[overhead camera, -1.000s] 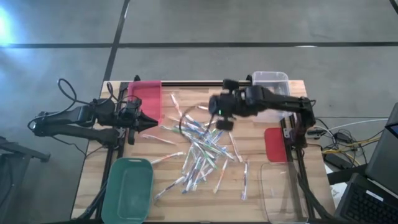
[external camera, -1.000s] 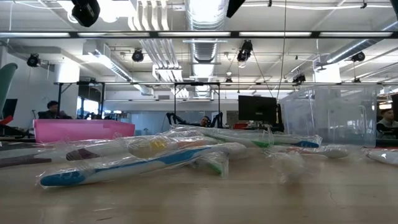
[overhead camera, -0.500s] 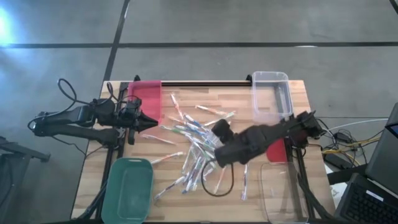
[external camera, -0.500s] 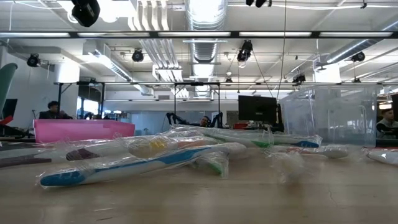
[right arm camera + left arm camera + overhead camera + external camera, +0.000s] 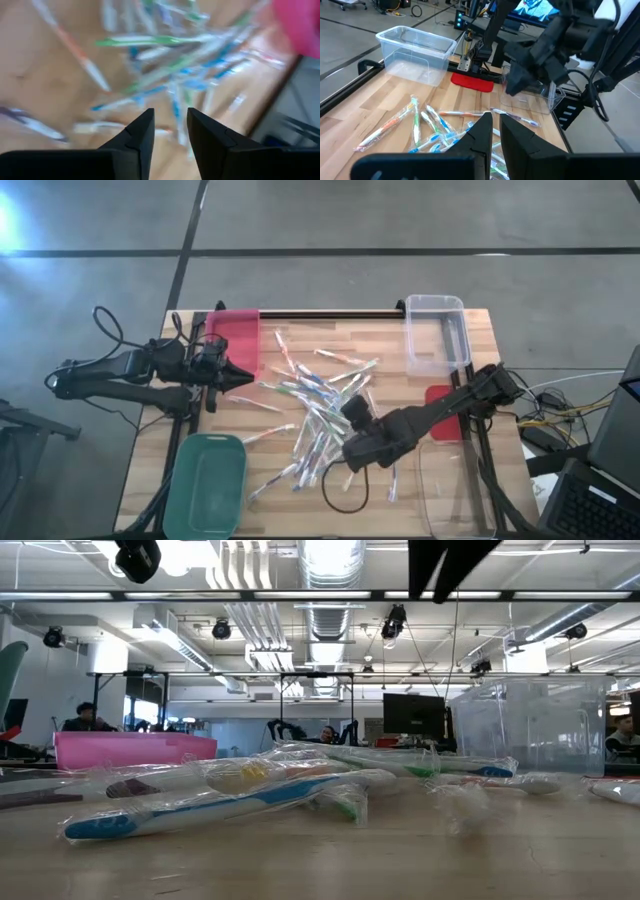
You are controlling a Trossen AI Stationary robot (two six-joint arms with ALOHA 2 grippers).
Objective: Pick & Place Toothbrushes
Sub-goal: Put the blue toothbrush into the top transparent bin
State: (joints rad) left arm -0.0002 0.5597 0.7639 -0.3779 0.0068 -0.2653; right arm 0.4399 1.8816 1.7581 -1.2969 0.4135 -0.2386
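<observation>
- Toothbrushes (image 5: 318,415), wrapped in clear plastic, lie scattered over the middle of the wooden table (image 5: 300,510), among the green bin (image 5: 207,483), the pink bin (image 5: 236,335) and the clear bin (image 5: 436,332).
- The right gripper (image 5: 352,459) hangs over the near edge of the pile, fingers (image 5: 141,137) parted with a gap, holding nothing.
- The left gripper (image 5: 243,377) waits beside the pink bin, its fingers (image 5: 481,135) nearly together and empty.
- Beyond the table, people sit at desks.
</observation>
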